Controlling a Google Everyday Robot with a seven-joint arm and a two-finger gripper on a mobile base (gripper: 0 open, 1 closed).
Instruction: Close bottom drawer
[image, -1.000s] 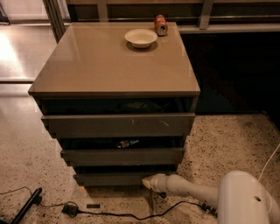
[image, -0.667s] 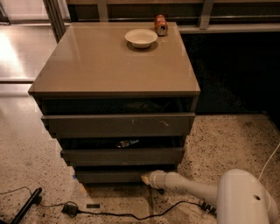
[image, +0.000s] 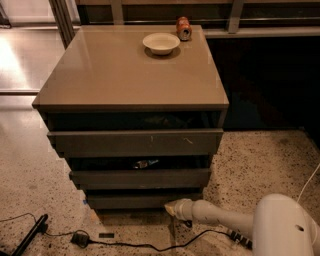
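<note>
The bottom drawer (image: 131, 201) is the lowest and narrowest of three dark grey-brown fronts in a low cabinet (image: 134, 70). It stands slightly out, with a dark gap above its front. The middle drawer (image: 140, 177) and the top drawer (image: 136, 142), which has pale scratches, also stand partly open. My white arm reaches in from the lower right. My gripper (image: 171, 208) is at the right end of the bottom drawer's front, against or just in front of its lower edge.
A white bowl (image: 161, 43) and an orange can (image: 183, 28) stand on the cabinet top. A black cable (image: 125, 244) and a black rod (image: 31, 235) lie on the speckled floor in front. A dark wall is to the right.
My gripper has pushed the bottom drawer's front and is now drawing back from it. The drawer has slid in a little, so less of it sticks out.
</note>
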